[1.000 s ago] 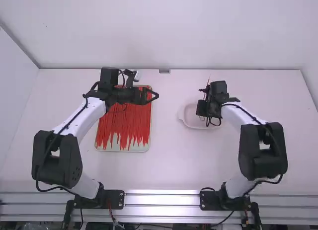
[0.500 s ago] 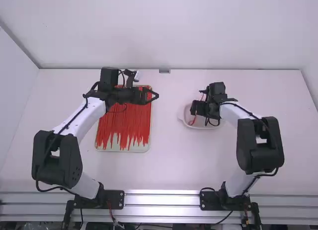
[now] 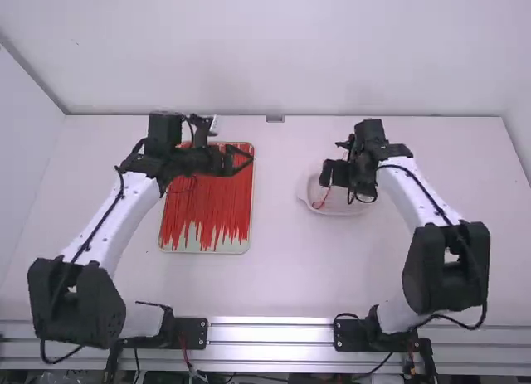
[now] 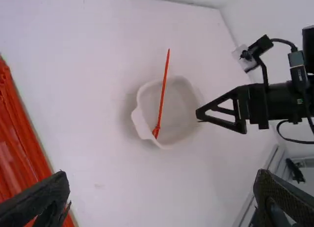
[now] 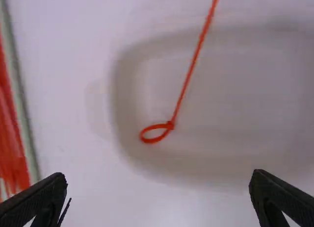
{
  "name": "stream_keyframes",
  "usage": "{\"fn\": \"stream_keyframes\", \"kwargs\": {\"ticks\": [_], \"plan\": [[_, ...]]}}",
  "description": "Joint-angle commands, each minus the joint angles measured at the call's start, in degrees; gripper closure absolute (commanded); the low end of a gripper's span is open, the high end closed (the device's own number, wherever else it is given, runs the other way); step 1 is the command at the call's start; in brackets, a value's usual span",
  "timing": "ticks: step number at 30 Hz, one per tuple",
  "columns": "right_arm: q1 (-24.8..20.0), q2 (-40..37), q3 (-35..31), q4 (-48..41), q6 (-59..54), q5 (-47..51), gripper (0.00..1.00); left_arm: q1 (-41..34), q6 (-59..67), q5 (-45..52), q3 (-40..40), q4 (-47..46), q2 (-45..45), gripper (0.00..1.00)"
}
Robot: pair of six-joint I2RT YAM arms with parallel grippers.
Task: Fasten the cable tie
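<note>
Cable tie (image 5: 188,75) in bowl (image 5: 255,89); clear of right gripper (image 5: 157,197)

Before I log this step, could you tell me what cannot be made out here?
Cable tie tail tip: cut off by the right wrist view's edge.
Whether its head locked: blurred there, too small in the high view.
Dish: partly behind the right end effector, high view.

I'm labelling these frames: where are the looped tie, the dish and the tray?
Tie (image 5: 170,124): right wrist view, on its head, where the loop closes.
Dish (image 4: 138,123): left wrist view, on its rim.
Tray (image 3: 204,249): high view, on its near rim.
</note>
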Motion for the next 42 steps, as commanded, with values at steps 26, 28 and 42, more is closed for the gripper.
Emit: {"fn": "stream_keyframes", "kwargs": {"ticks": [26,28,42], "plan": [[-8.08,-22.33,-16.15,15.91,-13.5,12.95,0.31,5.15,11.68,-19.56,-16.61,17.44,-21.2,0.32],[-8.08,-24.51,-18.32,18.08,-13.5,12.95,0.35,5.15,11.68,-21.85,-18.9,19.73,-23.49,0.36],[-8.08,-42.08,-35.89,35.65,-13.5,12.95,0.65,5.15,11.68,-39.81,-36.86,20.4,-41.45,0.68]]}}
